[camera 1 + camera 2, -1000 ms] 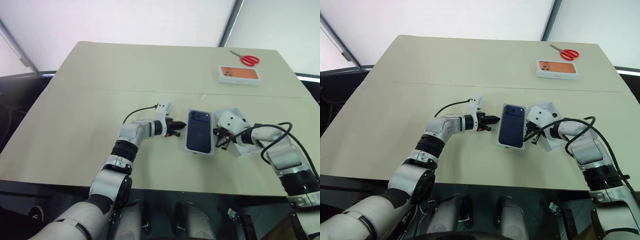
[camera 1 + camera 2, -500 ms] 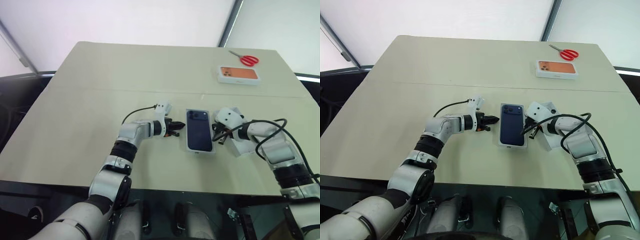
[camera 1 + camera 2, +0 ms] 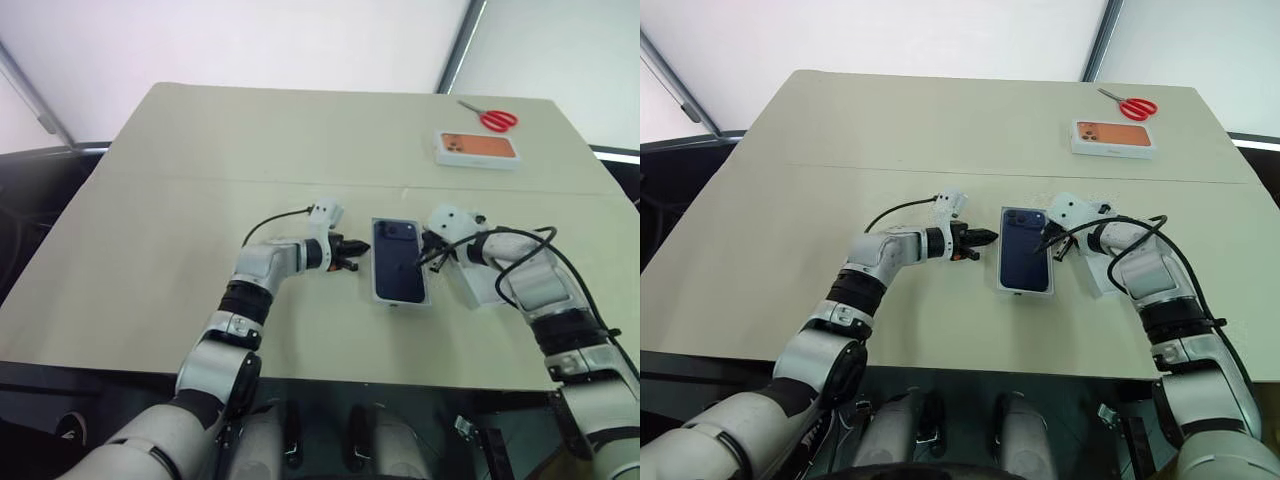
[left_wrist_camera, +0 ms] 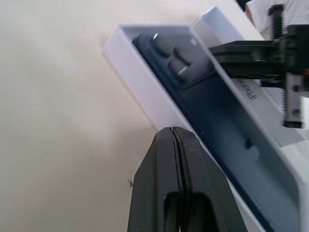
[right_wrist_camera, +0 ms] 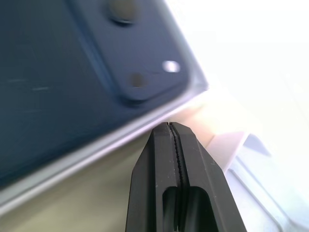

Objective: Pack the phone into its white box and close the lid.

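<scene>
While the phone (image 3: 398, 261) lies back-up inside the white box (image 3: 399, 298) at the middle of the bench (image 3: 200, 180), both end effectors are seen closed and empty in the left eye view. The left end effector (image 3: 357, 251) sits at nine o'clock of the box, just beside its wall. The right end effector (image 3: 421, 256) is placed at three o'clock, over the box's right edge. The phone's long axis runs from twelve to six o'clock, with the camera bump at the far, twelve o'clock end. The lid (image 3: 480, 282) lies open side up beyond the right end effector, partly covered by that arm. At two o'clock, well apart, a box printed with an orange phone (image 3: 478, 149) and red scissors (image 3: 490, 118) are found.

In the left wrist view, the shut fingers (image 4: 176, 183) are shown just short of the box wall, the camera lenses visible beyond it.

In the right wrist view, the shut fingers (image 5: 174, 179) are shown over the box rim beside the camera bump.

The phone is judged stiff, smooth and slippery, with breakable glass; it already appears seated. The lid is judged light, thin-walled card, easily crushed, and is best taken by a long wall near its middle, then lowered squarely with its long axis matched to the box.
</scene>
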Controlling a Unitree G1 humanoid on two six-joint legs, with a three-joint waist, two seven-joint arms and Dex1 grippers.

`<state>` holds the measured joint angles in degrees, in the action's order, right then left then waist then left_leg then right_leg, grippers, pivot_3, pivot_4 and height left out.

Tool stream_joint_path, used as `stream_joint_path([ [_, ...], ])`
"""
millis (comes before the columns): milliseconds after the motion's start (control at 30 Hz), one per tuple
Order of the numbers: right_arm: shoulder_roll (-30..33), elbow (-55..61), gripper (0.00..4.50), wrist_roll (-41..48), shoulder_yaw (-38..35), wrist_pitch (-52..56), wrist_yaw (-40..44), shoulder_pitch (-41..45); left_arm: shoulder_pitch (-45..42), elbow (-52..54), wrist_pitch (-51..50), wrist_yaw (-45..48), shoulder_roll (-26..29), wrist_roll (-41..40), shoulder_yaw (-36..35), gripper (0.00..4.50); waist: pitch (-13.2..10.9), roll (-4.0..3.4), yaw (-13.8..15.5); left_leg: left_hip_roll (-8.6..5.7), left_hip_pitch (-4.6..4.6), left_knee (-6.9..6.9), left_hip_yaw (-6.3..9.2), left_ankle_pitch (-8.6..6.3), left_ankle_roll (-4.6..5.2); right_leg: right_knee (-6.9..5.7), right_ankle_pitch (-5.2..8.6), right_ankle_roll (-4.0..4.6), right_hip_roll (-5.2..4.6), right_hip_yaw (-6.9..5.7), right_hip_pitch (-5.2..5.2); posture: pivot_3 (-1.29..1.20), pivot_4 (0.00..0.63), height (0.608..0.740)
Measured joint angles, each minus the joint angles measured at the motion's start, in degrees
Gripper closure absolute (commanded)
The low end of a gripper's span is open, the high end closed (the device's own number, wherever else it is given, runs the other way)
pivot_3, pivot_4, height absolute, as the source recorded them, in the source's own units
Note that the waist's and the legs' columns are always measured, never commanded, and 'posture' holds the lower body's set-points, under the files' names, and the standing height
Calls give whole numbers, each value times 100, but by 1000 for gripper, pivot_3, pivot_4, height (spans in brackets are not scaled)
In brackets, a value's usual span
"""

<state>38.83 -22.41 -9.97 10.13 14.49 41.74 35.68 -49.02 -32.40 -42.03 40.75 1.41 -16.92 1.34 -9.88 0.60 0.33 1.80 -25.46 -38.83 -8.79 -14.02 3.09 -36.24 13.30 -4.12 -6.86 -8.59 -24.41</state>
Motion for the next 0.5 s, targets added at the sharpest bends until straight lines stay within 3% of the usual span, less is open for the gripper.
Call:
stream_joint_path([
  [233, 43, -539, 4500, -164, -1, -212, -399, 167, 605, 914, -38, 150, 679, -33, -31, 4452, -2, -6, -57, 1, 1, 0, -2, 1, -2, -7, 0, -1, 5, 1, 0, 0, 150, 738],
  [433, 28, -242, 4500, 263, -211, 20, 57, 51, 693, 1561, 30, 298, 1138, -226, -125, 4452, -2, -8, -108, 2, 2, 0, -3, 1, -2, -8, 1, -1, 7, 2, 0, 0, 150, 738],
  [500, 35, 78, 4500, 609, -370, 302, 387, -82, 795, 1730, 48, 412, 1321, -284, -161, 3945, -5, -12, -114, 3, 3, 0, -4, 2, -2, -8, 1, -1, 8, 3, 0, 0, 150, 738],
])
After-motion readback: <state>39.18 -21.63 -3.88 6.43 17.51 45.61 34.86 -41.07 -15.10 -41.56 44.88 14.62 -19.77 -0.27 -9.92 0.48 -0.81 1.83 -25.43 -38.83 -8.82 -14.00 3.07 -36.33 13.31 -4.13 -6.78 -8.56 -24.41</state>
